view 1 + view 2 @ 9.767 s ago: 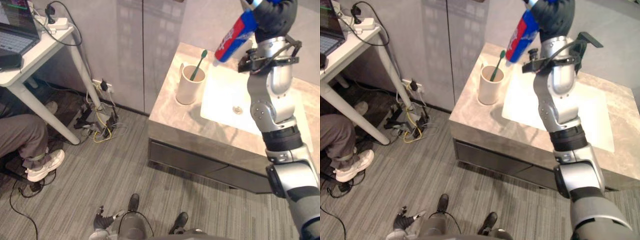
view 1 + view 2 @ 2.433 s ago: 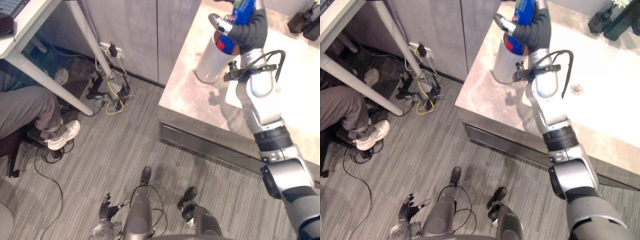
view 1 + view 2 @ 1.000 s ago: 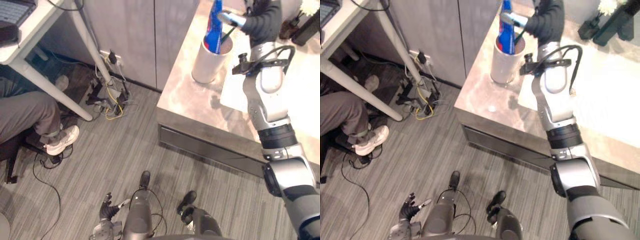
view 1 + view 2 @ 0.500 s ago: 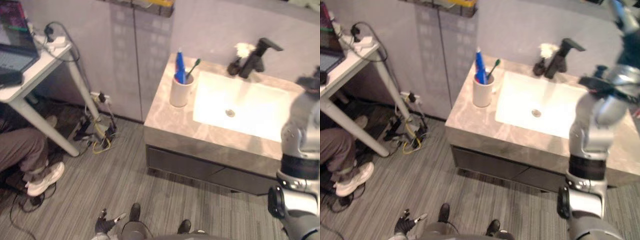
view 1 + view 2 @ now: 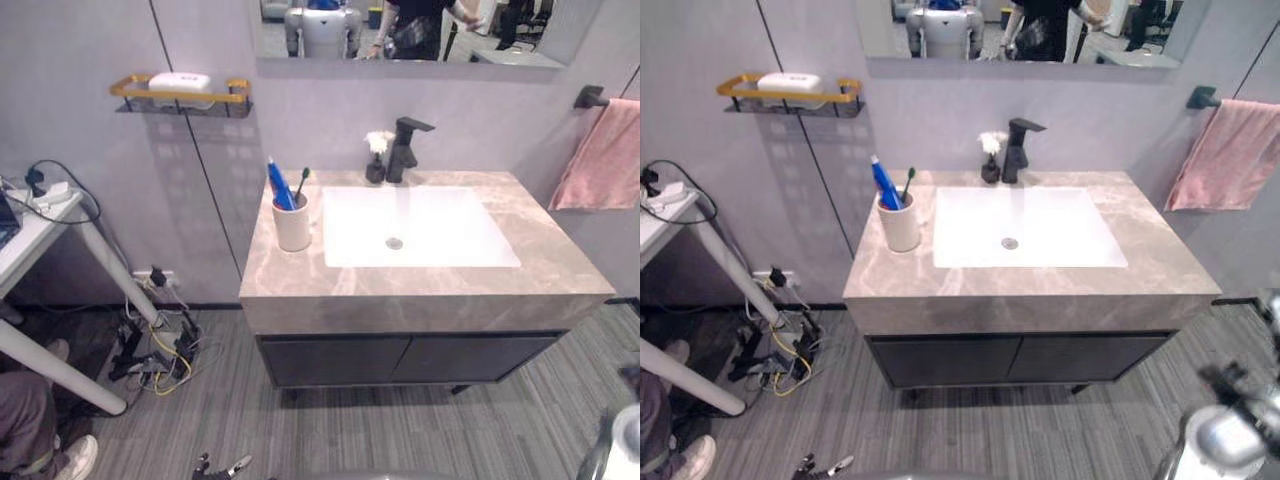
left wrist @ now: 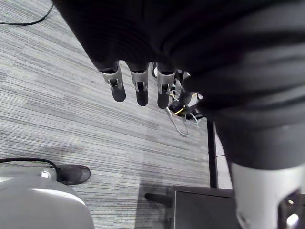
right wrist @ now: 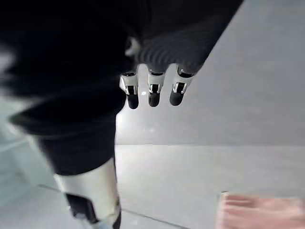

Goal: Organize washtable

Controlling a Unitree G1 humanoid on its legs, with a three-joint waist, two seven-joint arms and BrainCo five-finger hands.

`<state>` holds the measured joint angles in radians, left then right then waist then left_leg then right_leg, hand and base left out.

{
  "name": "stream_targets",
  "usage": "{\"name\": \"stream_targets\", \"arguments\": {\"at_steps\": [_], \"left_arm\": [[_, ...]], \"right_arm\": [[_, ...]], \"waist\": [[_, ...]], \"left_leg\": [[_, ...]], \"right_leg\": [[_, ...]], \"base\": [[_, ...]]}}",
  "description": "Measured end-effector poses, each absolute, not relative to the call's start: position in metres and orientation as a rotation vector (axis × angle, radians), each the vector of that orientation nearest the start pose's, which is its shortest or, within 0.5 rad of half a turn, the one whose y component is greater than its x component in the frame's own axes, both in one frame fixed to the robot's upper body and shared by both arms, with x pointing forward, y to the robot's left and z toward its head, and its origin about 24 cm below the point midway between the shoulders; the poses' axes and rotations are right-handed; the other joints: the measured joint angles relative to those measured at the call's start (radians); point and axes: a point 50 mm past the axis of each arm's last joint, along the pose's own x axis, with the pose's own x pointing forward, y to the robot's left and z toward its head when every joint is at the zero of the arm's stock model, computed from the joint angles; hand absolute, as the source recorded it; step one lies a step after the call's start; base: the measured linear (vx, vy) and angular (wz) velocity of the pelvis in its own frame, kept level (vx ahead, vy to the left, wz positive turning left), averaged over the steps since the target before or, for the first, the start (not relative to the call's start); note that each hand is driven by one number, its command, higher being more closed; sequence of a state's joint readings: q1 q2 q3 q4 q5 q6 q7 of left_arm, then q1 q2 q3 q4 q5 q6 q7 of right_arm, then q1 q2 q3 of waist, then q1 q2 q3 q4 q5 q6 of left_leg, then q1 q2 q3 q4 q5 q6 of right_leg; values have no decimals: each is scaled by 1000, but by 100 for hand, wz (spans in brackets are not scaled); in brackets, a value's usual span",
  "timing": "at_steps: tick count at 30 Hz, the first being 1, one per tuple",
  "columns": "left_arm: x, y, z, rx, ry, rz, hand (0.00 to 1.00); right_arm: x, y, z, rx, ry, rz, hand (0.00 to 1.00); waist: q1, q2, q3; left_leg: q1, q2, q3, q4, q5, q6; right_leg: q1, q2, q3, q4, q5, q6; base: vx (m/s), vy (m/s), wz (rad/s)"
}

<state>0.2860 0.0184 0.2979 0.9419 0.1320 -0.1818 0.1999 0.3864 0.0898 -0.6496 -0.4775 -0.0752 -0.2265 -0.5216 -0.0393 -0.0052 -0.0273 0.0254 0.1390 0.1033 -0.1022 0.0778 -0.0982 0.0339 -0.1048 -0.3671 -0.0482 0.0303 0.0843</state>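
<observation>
Your right arm has come off the counter [image 5: 420, 285], and the blue-and-red toothpaste tube [image 5: 278, 186] it was holding now stands upright in the round cream cup [image 5: 292, 227], left of centre in the eye views, beside the thin toothbrush [image 5: 302, 184]. The counter is veined grey stone around a white rectangular basin [image 5: 415, 228], with a matte black faucet [image 5: 404, 148] behind it. A soft pink towel [image 5: 606, 155] hangs at upper right. Your right hand [image 7: 151, 90] has straight fingers and holds nothing. Your left hand [image 6: 138, 88] is the same, over the striped grey floor [image 6: 57, 100].
</observation>
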Motion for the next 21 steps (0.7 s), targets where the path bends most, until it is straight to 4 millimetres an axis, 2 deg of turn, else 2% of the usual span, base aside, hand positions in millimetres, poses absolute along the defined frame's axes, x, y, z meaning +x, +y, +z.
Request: {"name": "stream_targets", "arguments": {"at_steps": [2,4,5,7,8,10,11,13,17,19,21], "left_arm": [[37,211,-156,92,1043,495,0],[33,206,-155,62,1041,529,0],[33,204,-155,57,1039,532,0],[35,202,-154,53,1028,543,0],[36,201,-154,56,1021,538,0],[39,198,-152,67,1001,512,0],[39,198,-152,67,996,509,0],[41,198,-152,63,991,511,0],[39,199,-153,7,997,555,0],[39,196,-154,-27,997,571,0],[38,198,-154,-117,990,619,0]], "right_arm": [[85,-296,81,-328,-188,-1197,0],[77,-285,38,-313,66,-1157,0],[76,-283,29,-301,112,-1149,0],[68,-274,-11,-219,294,-1117,0],[65,-271,-22,-208,348,-1103,0],[45,-254,-69,-170,602,-1036,0],[37,-249,-80,-144,668,-1029,0],[3,-234,-117,-28,904,-1039,0],[-51,-212,-150,119,1237,-1053,0],[-55,-211,-151,128,1262,-1042,0],[-47,-210,-154,127,1259,-976,0]], "waist": [[1,11,0],[-1,26,2],[0,30,2],[4,42,-1],[6,43,0],[18,44,0],[23,44,0],[31,44,0],[47,38,-1],[53,34,0],[53,21,0]], "left_leg": [[0,0,18,0,-2,2],[10,2,52,0,-7,5],[15,2,61,0,-8,6],[29,1,82,0,-15,9],[33,3,93,0,-17,11],[52,4,110,0,-23,14],[54,4,114,0,-25,14],[55,4,143,0,-29,12],[59,-13,144,0,-38,19],[58,-19,140,0,-40,22],[59,-32,121,0,-40,22]], "right_leg": [[-4,0,16,-3,3,4],[-8,-2,27,5,6,10],[-8,-3,33,7,7,10],[-7,-5,41,14,7,10],[-5,-6,40,16,7,10],[1,-6,42,31,2,4],[2,-6,42,32,1,4],[4,-11,38,33,-4,7],[17,-35,18,38,-16,23],[18,-40,16,40,-17,24],[27,-55,1,44,-19,27]], "base": [[3,24,-22],[26,21,-36],[19,20,-37],[18,13,-19],[23,3,-10],[30,-7,-9],[30,-8,-3],[30,5,6],[40,34,15],[42,39,11],[50,44,27]]}}
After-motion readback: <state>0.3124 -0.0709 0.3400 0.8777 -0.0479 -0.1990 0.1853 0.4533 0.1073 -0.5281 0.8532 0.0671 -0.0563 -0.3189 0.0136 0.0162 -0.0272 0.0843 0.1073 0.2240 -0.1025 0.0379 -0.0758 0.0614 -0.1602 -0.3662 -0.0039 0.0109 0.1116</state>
